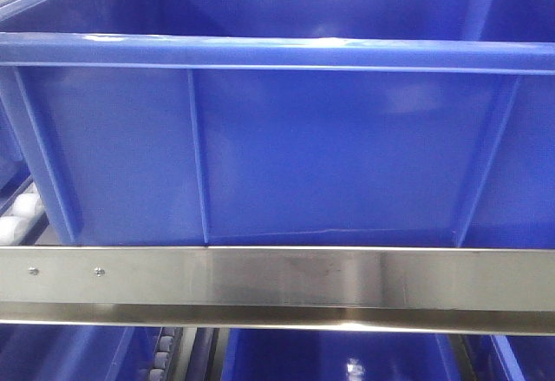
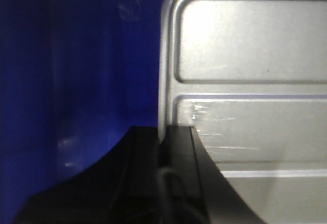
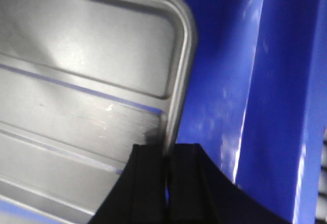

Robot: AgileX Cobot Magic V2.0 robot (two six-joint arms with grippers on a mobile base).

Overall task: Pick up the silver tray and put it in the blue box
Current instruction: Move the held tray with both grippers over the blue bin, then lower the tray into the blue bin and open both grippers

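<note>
The silver tray (image 2: 245,55) fills the right of the left wrist view, its ridged floor facing the camera. My left gripper (image 2: 164,128) is shut on the tray's left rim, one finger on each side. In the right wrist view the silver tray (image 3: 87,71) lies to the left, and my right gripper (image 3: 167,146) is shut on its right rim near a rounded corner. Blue plastic of the blue box (image 2: 76,81) shows behind the tray in both wrist views (image 3: 225,81). The front view shows the blue box's ribbed outer wall (image 1: 347,155) and, at the very top, a silver edge of the tray; the grippers are out of that view.
A stainless steel rail (image 1: 277,281) runs across below the box. White conveyor rollers (image 1: 22,203) show at the left. More blue crates (image 1: 329,355) sit on the level underneath.
</note>
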